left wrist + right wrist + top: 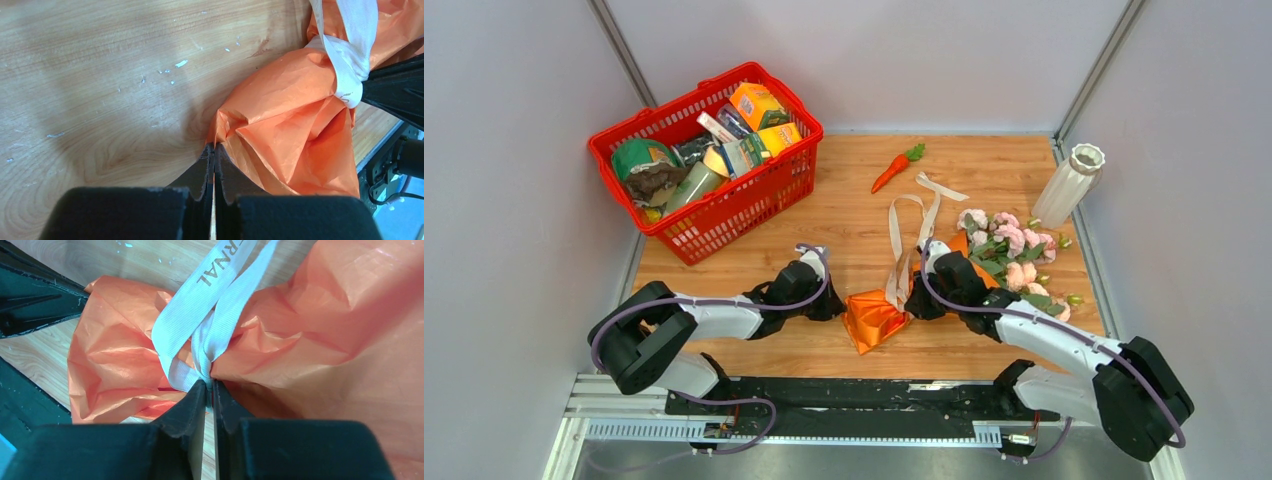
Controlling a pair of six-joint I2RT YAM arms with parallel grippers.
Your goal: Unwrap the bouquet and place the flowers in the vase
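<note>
Upper left of the wooden table (844, 215), a red basket (744, 205) packed with groceries stands well apart from the work. At lower centre the left gripper (836, 305) has its fingers pressed together on a drawn-up point of crumpled paper at the tail of the bouquet (871, 320), which lies on its side across the boards. The shiny orange wrapping paper (295, 100) is creased and gathered into a narrow waist. Above it, near the top centre of the frame, lies a small toy carrot (894, 172). A cream ribbon (210, 300) printed with dark letters is knotted around the waist, its long loops and tails trailing up the table. The right gripper (914, 305) comes in from the lower right, its fingers all but together and nipping the ribbon right at the knot. Right of centre, the flowers (1014, 245), pink blooms with a peach one among green leaves, spill from the cone's mouth onto the wood. At far right the white ribbed vase (1069, 185) stands upright, near the blooms but apart from them.
</note>
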